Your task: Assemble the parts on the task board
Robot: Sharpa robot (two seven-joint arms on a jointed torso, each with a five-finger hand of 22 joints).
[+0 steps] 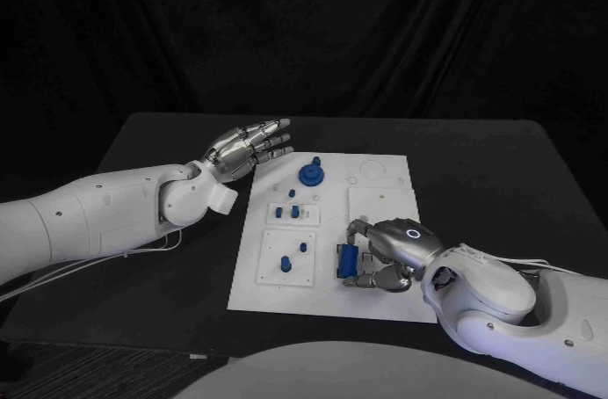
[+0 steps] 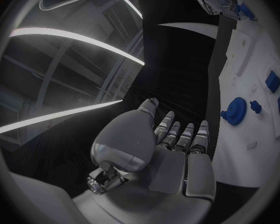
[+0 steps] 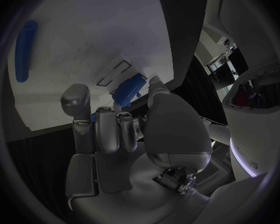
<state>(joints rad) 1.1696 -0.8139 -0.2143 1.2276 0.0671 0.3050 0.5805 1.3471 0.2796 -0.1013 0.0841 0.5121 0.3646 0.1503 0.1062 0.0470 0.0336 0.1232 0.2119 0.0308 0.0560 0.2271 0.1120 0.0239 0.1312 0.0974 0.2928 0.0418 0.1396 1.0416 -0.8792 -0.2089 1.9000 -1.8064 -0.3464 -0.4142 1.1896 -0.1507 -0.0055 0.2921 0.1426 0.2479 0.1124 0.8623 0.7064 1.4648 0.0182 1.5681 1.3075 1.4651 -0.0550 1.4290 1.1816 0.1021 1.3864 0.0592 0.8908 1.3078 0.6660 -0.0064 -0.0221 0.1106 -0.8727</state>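
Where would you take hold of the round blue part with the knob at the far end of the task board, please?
By the raised knob at the middle of the round blue part, coming from above. Its disc seems to lie flat on the task board, leaving little rim to catch. The open left hand hovers nearest.

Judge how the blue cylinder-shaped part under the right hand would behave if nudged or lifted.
The blue cylinder-shaped part lies on its side on the white task board, so it would probably roll if pushed sideways. It looks rigid, smooth, likely plastic, so probably light and somewhat slippery. The right hand has fingers around it.
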